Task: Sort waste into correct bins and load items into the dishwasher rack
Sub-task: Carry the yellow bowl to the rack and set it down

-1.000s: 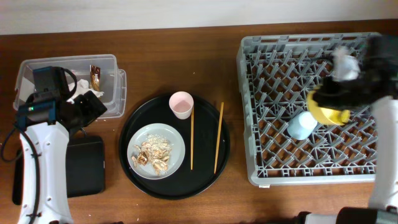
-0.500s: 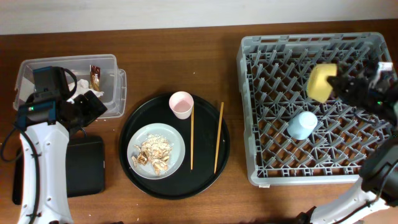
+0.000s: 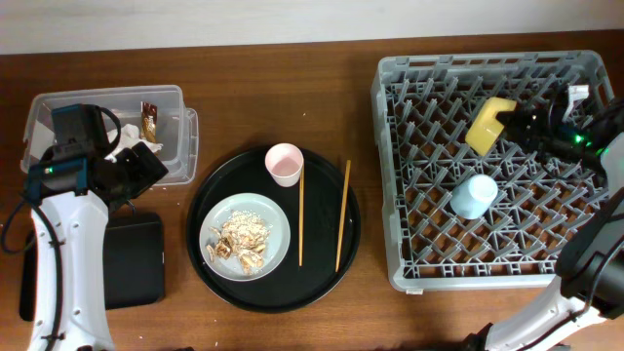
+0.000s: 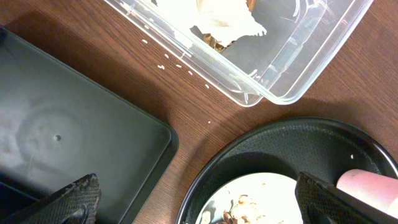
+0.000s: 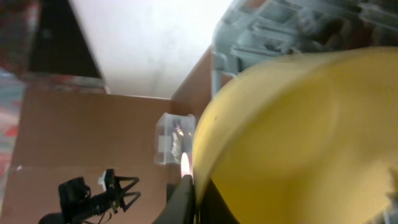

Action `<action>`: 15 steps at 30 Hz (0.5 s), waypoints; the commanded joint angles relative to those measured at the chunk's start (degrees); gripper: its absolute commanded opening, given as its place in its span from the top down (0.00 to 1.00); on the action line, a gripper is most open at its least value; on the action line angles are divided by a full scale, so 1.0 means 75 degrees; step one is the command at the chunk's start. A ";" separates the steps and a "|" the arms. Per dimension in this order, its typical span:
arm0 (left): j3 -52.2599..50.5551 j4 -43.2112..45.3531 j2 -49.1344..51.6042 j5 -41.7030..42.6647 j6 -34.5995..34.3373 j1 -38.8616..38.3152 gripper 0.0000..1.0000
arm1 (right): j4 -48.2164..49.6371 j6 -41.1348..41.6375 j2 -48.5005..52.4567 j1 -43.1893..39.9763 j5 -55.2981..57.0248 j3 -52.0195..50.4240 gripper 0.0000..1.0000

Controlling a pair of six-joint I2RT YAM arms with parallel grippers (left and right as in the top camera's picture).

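Observation:
My right gripper (image 3: 519,127) is shut on the rim of the yellow bowl (image 3: 489,125) and holds it tilted on edge over the back of the grey dishwasher rack (image 3: 390,175). In the right wrist view the bowl (image 5: 298,137) fills the lower right of the frame, pinched at the gripper (image 5: 200,186). A light-blue cup (image 3: 474,196) sits in the rack. My left gripper (image 3: 136,168) is open and empty beside the clear tub (image 3: 107,97), which holds white tissue (image 3: 132,146) and a wrapper (image 3: 149,120). The pink cup (image 3: 284,163) and the grey plate (image 3: 219,216) with food scraps (image 3: 242,239) stand on the round tray.
The round black tray (image 3: 336,263) also carries two chopsticks (image 3: 300,219). A shallow black tray (image 3: 134,258) lies in front of the tub. In the left wrist view, the open gripper (image 4: 199,205) hangs over the tub corner (image 4: 280,62), black tray (image 4: 62,137) and plate (image 4: 261,199).
My right arm has carried the yellow bowl from the rack's middle toward its back, then slightly left, tilting it on edge. The left arm has not moved.

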 commanded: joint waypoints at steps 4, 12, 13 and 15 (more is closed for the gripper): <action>0.0099 0.0015 -0.0032 -0.0035 -0.0061 0.0032 0.01 | -0.1862 0.0434 -0.0889 0.0050 0.5356 0.0959 0.65; 0.0099 0.0015 -0.0032 -0.0035 -0.0061 0.0032 0.01 | -0.2664 0.1478 -0.2847 0.0449 0.7592 0.1274 0.59; 0.0099 0.0015 -0.0032 -0.0035 -0.0061 0.0032 0.01 | -0.2576 0.1448 -0.2838 0.0702 0.7592 0.1250 0.59; 0.0099 0.0015 -0.0032 -0.0035 -0.0061 0.0032 0.01 | -0.2250 0.1303 -0.2789 0.1335 0.7595 0.1244 0.65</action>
